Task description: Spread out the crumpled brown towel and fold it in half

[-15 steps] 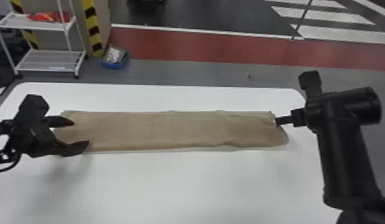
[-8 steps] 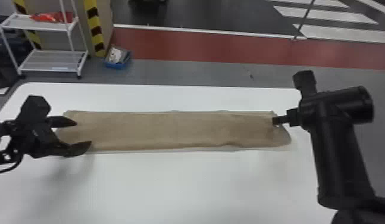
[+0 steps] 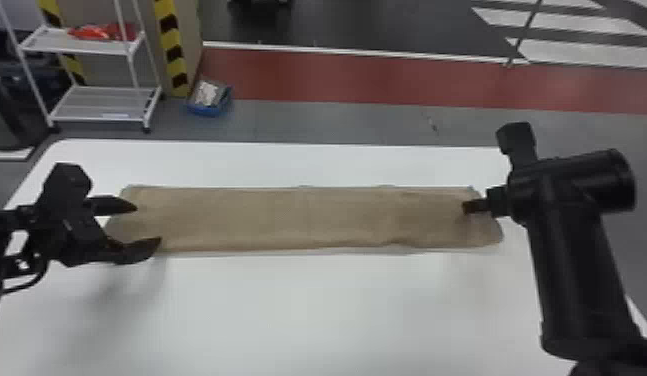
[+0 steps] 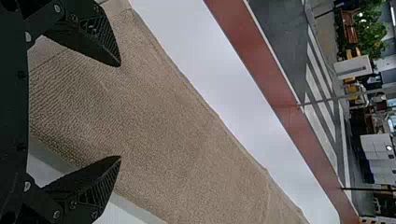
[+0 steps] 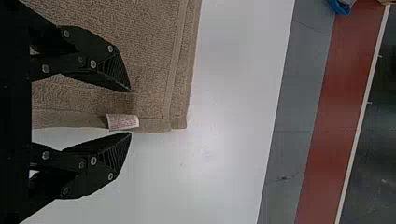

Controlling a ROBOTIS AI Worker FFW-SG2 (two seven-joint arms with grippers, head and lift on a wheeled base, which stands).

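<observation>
The brown towel (image 3: 287, 217) lies flat as a long, narrow strip across the white table, with slight wrinkles toward its right part. Over its left end is my left gripper (image 3: 149, 224), open. In the left wrist view the towel (image 4: 177, 126) runs beneath the parted tips of this gripper (image 4: 121, 111). My right gripper (image 3: 465, 207) is at the towel's right end. The right wrist view has this gripper (image 5: 131, 112) open around the towel's end edge, where a small white label (image 5: 122, 122) sticks out between the fingers; a corner of the towel (image 5: 154, 60) lies nearby.
The white table (image 3: 307, 305) extends in front of and behind the towel. Beyond its far edge stand a white wire shelf (image 3: 104, 104) with red items on it and a blue bin (image 3: 209, 107) on the floor.
In the head view my right gripper has shifted slightly left, farther over the towel's right end. The left gripper and the towel hold nearly the same place, apart from a slight shift of the whole view.
</observation>
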